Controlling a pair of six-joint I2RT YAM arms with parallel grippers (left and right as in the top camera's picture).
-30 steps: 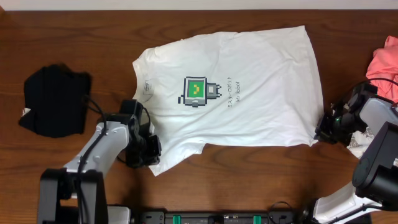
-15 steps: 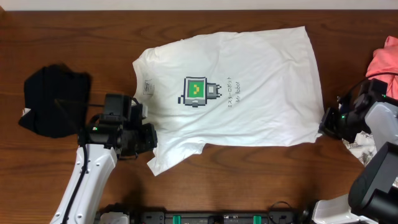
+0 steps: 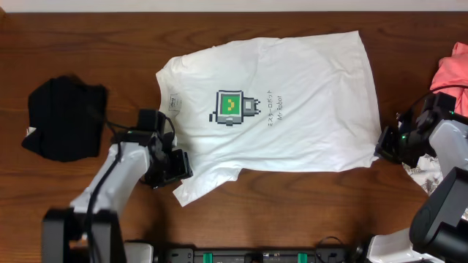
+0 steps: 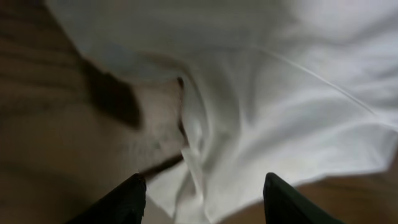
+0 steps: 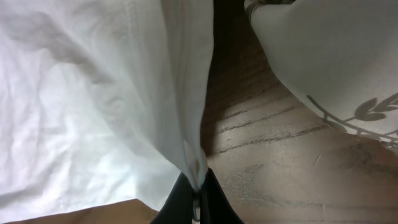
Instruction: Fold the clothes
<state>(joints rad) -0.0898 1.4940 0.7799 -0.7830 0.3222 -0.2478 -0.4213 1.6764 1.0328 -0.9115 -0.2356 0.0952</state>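
Lying crumpled at far left of table point(image 3: 88, 44): black garment point(image 3: 64, 119). Left hand point(image 3: 175, 166) at lower-left sleeve of white T-shirt point(image 3: 292, 102); fingers point(image 4: 124, 200) spread apart, sleeve cloth loose between them, nothing clamped. T-shirt spread flat at table centre, print point(image 3: 232, 107) facing up, collar toward left. Right hand point(image 3: 382, 150) closed, pinching T-shirt hem corner at lower right. Leaf-patterned cloth point(image 5: 336, 68) just beside right hand. Pink garment point(image 3: 453, 73) at right edge.
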